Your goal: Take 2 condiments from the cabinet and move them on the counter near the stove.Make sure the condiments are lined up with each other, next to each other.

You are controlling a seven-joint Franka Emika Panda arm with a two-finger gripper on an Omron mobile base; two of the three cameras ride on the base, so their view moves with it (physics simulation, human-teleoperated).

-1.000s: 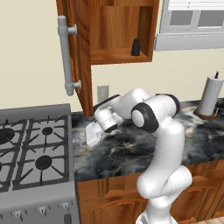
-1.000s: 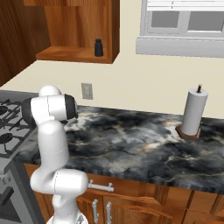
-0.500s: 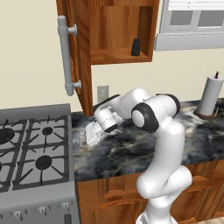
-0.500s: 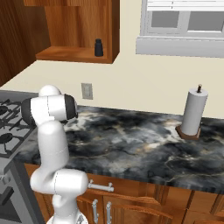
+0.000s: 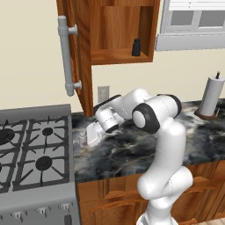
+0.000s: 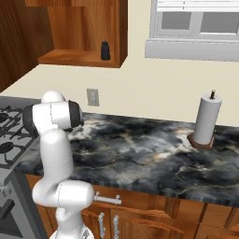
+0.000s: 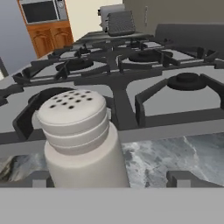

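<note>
A light grey condiment shaker point(image 7: 81, 140) stands upright on the dark marbled counter point(image 7: 175, 157), right at the edge of the stove point(image 7: 131, 78). My gripper point(image 7: 111, 179) is open around it: the left fingertip point(image 7: 38, 178) is close to its side and the right fingertip point(image 7: 181, 178) stands clear of it. From the left base, the gripper point(image 5: 87, 135) is low over the counter point(image 5: 132, 149), beside the shaker point(image 5: 81, 138) and the stove point(image 5: 30, 149). The black condiment point(image 5: 136, 47) stands on the shelf of the open cabinet point(image 5: 118, 26), also seen as the black shaker point(image 6: 105, 51).
The cabinet door with its grey bar handle point(image 5: 67, 55) hangs open above the stove's right edge. A paper-towel roll point(image 5: 210, 96) stands at the counter's far right, also visible from the right base point(image 6: 207, 120). A toaster point(image 7: 116, 19) sits beyond the stove.
The arm and the light grey shaker stay where they were. The fingers look slightly wider apart than a second ago.
</note>
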